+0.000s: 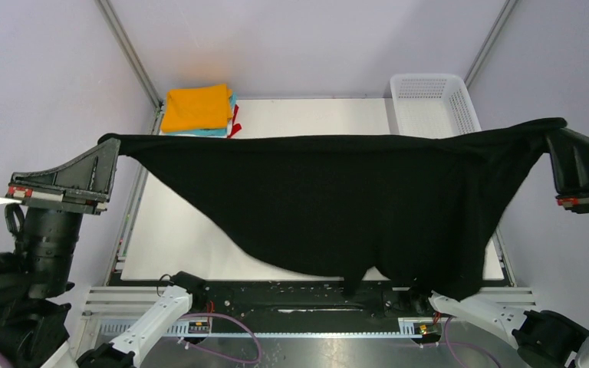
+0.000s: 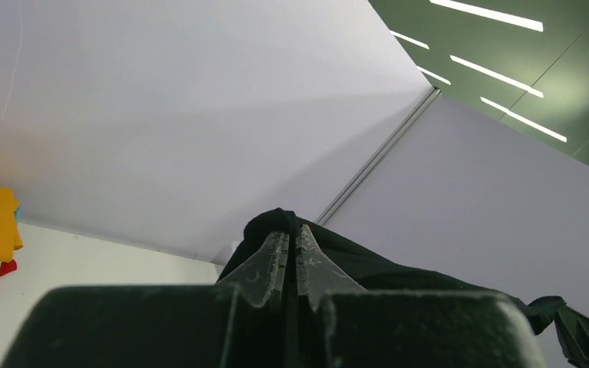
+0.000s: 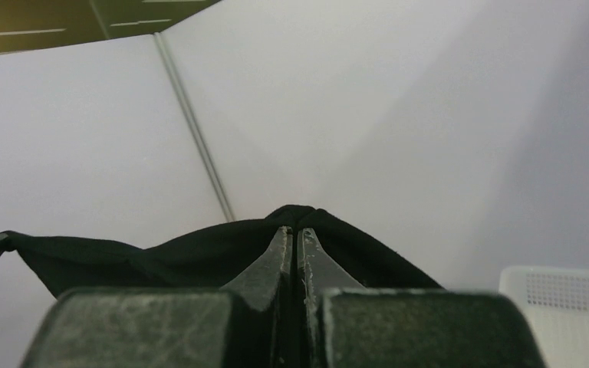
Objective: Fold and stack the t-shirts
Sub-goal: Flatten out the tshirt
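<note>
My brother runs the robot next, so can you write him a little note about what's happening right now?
Left gripper: fingers shut on one end of the black shirt.
Right gripper: fingers shut on the other end.
The shirt hangs stretched between them above the table, sagging toward the near edge.
Done: a folded pile, orange shirt on top, sits at the far left corner.
Left: lay the black shirt down, fold it, add it to the pile.

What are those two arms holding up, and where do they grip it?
The black shirt: left tool pinches one upper end, right tool the other.
</note>
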You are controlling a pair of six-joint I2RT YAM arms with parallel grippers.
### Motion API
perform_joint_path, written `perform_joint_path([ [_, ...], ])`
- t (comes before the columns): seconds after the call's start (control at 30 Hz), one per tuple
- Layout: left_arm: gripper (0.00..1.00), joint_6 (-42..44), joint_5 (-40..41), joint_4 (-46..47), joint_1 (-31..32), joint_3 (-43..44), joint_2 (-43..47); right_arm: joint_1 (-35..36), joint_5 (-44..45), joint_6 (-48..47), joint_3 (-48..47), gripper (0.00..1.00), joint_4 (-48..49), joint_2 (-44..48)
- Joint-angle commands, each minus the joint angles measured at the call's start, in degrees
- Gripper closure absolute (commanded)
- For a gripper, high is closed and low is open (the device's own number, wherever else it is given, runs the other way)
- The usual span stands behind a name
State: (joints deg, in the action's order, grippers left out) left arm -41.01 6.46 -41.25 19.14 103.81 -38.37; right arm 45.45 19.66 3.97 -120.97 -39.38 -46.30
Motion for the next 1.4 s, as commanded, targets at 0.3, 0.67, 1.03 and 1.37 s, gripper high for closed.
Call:
perform_joint_path([
  [0.3,1.00,3.53,13.79,-1.80,-0.37,-7.99,-8.16,0.16,20.48,-10.41,16.84,1.00,14.14,-3.98],
  [0.67,1.00,-2.52,28.54,3.20,-6.01,-24.14,-34.07,-7.37,26.14,-9.01,37.85,1.00,27.99,-22.07],
  [1.03,0.97,-2.08,19.30,7.68,-11.76,-10.58,-68.06,-18.74,13.35,2.06,30.77,0.99,32.26,-53.34],
  [1.37,0.01,0.14,16.65,3.14,-11.93,0.79,-72.60,-20.19,9.67,3.83,9.80,0.01,15.83,-68.07],
])
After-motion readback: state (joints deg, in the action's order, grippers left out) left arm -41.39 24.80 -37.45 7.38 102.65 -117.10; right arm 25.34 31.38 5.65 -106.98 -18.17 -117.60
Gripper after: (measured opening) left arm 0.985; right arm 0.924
